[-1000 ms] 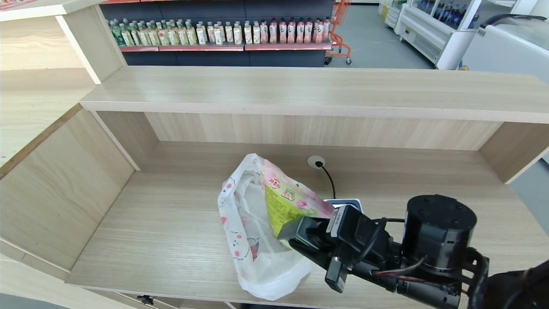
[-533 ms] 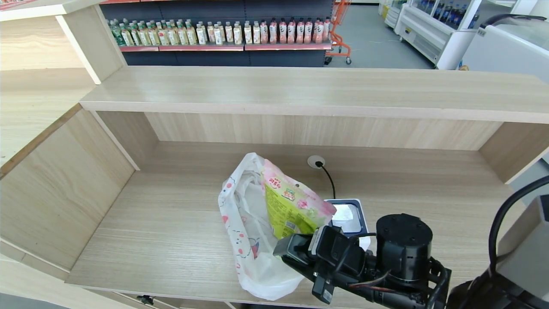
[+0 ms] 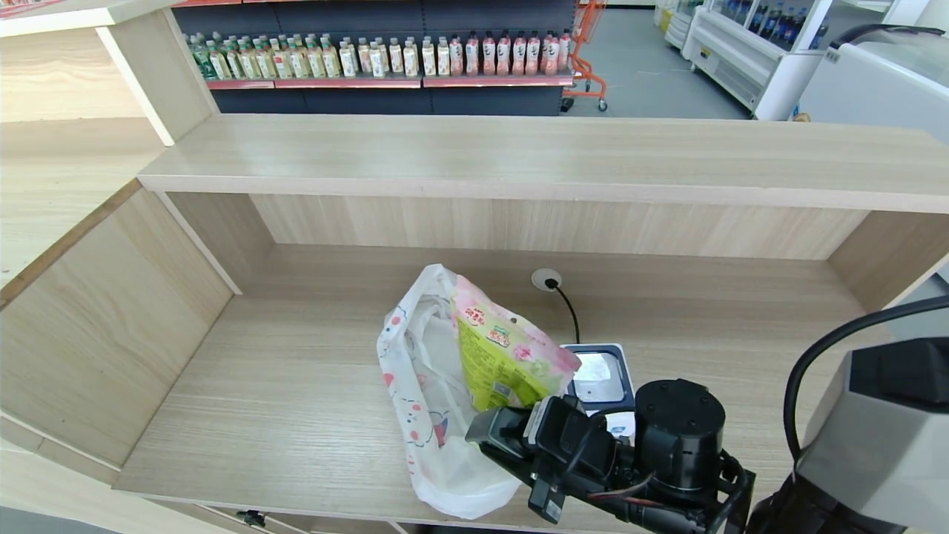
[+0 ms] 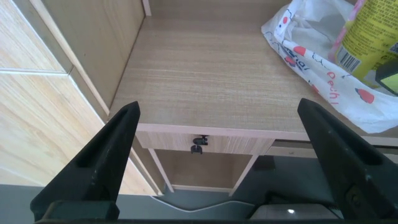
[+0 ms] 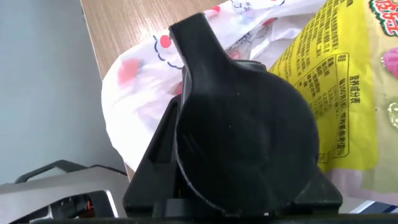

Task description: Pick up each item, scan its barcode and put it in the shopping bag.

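Drawn back since the earlier frames toward the near edge of the surface (image 3: 282, 400), the right end effector (image 3: 491, 434) is seen just in front of the snack pouch (image 3: 508, 348); it is partly closed on a dark object. From the left, the left end effector (image 4: 217, 106) is held wide open off the surface's near edge, the shopping bag (image 3: 419, 415) is slumped mid-surface with the snack pouch propped in its mouth, and the scanner (image 3: 599, 367) is set just right of it.

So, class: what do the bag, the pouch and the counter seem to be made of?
Bag: likely thin plastic film, translucent and crumpled. Pouch: glossy printed plastic, perhaps foil-lined; it creases stiffly. Counter: matte wood-grain board, veneer or laminate, unclear which.
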